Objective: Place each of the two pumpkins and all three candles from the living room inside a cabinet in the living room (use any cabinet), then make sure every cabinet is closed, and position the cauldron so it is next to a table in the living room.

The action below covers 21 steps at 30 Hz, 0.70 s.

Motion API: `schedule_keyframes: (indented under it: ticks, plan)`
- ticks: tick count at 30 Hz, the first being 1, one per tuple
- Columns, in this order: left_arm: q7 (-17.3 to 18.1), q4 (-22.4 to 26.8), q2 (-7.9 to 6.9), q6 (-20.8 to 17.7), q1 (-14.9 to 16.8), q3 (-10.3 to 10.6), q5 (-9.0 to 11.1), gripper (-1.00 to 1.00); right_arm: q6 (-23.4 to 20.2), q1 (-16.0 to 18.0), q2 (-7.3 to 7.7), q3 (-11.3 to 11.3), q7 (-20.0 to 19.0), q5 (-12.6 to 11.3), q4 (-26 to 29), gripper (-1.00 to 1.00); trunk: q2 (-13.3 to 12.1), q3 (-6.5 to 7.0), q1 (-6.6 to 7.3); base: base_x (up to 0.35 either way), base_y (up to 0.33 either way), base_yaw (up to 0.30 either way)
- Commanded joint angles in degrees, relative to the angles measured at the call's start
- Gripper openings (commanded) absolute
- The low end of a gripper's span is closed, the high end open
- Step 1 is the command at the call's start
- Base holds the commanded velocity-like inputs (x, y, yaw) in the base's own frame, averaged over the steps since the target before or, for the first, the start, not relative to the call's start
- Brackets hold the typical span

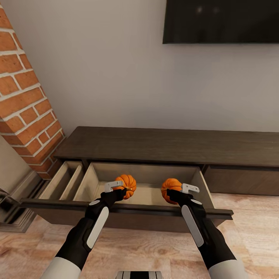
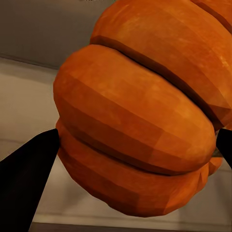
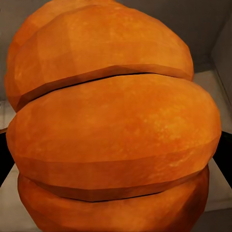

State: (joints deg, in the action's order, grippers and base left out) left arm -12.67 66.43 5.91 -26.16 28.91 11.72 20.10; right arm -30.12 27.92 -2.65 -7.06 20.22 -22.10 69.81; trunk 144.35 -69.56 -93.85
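Note:
Two orange ribbed pumpkins hang over the open drawer (image 1: pixel 116 207) of the long dark-brown cabinet (image 1: pixel 170 145). My left gripper (image 1: pixel 121 191) is shut on the left pumpkin (image 1: pixel 127 185), held just above the pale drawer floor. The right pumpkin (image 1: pixel 170 189) sits in my right gripper (image 1: pixel 176 193), which is shut on it near the drawer's right wall. Close up, the left pumpkin (image 2: pixel 140 116) is squeezed between two black fingers (image 2: pixel 26 179). The right pumpkin (image 3: pixel 111 125) blocks most of the right wrist view. Candles, cauldron and table are out of view.
A narrower drawer compartment (image 1: pixel 64 180) stands open at the left. A brick column (image 1: pixel 25 93) rises at the far left, and a dark TV screen (image 1: pixel 221 21) hangs on the wall above. The cabinet's right section (image 1: pixel 240 180) is closed. Wooden floor lies in front.

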Motion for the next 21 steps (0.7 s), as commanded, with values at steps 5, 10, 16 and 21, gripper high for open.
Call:
schedule_keyframes:
  ticks: [5,10,16,21]
  plan:
    - [-0.5,-0.2,-0.06,-0.2,0.0,0.1,0.7,-1.00,-0.1,0.0,0.02,-0.1,0.6,-0.6,0.1,-1.00,0.0,-0.06,0.00,0.000,0.000,0.000]
    - [-0.5,0.6,-0.17,-0.2,0.0,0.1,0.8,-1.00,-0.1,0.0,0.02,-0.1,0.6,-0.6,0.2,-1.00,0.0,-0.06,0.00,0.000,0.000,0.000]
    - [-0.5,0.9,-0.20,-0.3,0.0,0.1,0.7,-1.00,-0.1,0.0,0.02,-0.1,0.6,-0.6,0.2,-1.00,0.0,-0.06,0.00,0.016,0.000,0.000]
    - [-0.5,1.0,-0.22,-0.3,0.0,0.1,0.7,-1.00,-0.1,0.0,0.02,-0.1,0.6,-0.6,0.2,-1.00,0.0,-0.06,0.00,0.107,0.000,0.000]
